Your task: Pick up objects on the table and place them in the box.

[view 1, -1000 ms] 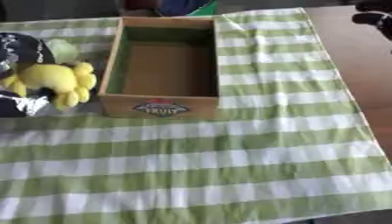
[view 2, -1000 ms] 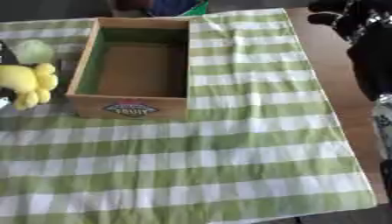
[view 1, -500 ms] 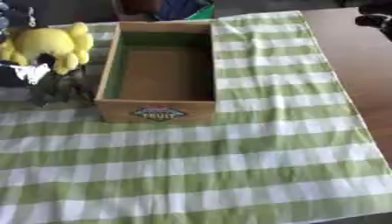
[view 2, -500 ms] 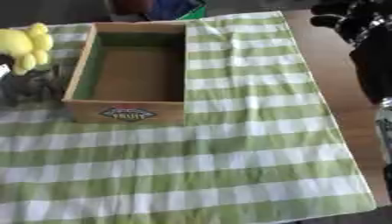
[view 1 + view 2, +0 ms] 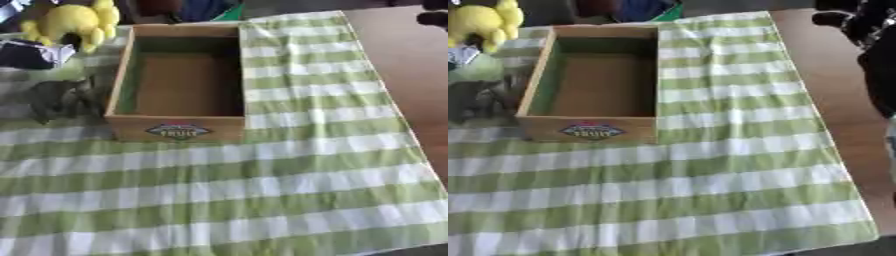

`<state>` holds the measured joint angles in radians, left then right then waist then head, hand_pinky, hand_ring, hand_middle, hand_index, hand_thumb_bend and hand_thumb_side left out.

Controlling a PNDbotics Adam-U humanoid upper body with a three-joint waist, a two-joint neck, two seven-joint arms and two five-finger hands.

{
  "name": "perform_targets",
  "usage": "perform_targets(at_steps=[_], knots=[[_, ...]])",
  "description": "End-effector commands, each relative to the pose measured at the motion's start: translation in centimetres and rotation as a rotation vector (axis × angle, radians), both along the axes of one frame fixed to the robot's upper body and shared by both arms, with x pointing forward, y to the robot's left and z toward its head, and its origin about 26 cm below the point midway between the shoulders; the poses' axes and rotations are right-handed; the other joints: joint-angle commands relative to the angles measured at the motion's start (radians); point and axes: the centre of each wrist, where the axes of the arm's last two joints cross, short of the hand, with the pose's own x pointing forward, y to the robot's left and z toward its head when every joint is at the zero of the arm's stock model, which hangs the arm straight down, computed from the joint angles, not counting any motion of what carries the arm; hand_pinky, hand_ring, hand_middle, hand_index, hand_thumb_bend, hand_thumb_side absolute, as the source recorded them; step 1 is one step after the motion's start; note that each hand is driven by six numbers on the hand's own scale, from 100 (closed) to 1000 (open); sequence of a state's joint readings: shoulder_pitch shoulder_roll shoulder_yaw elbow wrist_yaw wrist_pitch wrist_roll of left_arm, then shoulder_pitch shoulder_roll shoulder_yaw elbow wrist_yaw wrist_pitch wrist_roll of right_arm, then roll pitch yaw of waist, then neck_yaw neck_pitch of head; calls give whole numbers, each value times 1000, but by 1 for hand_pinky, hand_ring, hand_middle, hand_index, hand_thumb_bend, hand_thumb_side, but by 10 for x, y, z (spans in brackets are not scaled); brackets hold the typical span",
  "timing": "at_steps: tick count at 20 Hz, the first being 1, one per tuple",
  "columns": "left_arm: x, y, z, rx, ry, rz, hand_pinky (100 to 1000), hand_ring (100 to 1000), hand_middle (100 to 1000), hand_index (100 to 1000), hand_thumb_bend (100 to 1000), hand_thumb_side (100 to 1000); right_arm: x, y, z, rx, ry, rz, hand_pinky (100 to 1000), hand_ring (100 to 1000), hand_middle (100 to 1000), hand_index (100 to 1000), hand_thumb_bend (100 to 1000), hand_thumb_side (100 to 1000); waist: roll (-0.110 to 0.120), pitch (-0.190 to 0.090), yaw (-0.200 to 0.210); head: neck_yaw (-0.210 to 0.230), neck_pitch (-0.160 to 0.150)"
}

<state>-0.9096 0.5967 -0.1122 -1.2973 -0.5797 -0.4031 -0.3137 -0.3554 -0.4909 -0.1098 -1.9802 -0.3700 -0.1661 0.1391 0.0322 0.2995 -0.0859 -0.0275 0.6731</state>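
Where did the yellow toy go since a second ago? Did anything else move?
The yellow plush toy went higher up from beside the box and now hangs high at the far left, carried by the left hand. The box stayed put and still looks empty. The right hand stayed at the upper right, above the bare table.

stereo head cameras, looking down, both sharing box (image 5: 181,85)

I see a green and white checked cloth (image 5: 262,190) lying over most of the worktop (image 5: 411,75). The worktop is brown, and its bare part shows at 2 o'clock. At 12 o'clock, past the cloth's far edge, something blue and green (image 5: 210,9) peeks out.
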Motion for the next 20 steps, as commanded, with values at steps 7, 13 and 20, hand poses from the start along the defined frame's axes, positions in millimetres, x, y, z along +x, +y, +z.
perform_targets(at_steps=[7, 13, 20], knots=[[16, -28, -4, 37, 21, 20, 474, 664, 526, 446, 100, 261, -3, 3, 11, 13, -40, 14, 763, 764, 705, 850, 100, 1000, -10, -14, -1, 36, -22], [24, -48, -10, 82, 0, 8, 476, 661, 519, 444, 100, 263, -2, 5, 12, 16, -43, 21, 763, 764, 704, 849, 100, 1000, -11, -4, -11, 51, -32], [24, -68, 3, 96, -135, -7, 477, 655, 516, 448, 100, 266, -1, 7, 14, 32, -44, 32, 763, 763, 704, 848, 100, 1000, -3, 6, -29, 69, -45]])
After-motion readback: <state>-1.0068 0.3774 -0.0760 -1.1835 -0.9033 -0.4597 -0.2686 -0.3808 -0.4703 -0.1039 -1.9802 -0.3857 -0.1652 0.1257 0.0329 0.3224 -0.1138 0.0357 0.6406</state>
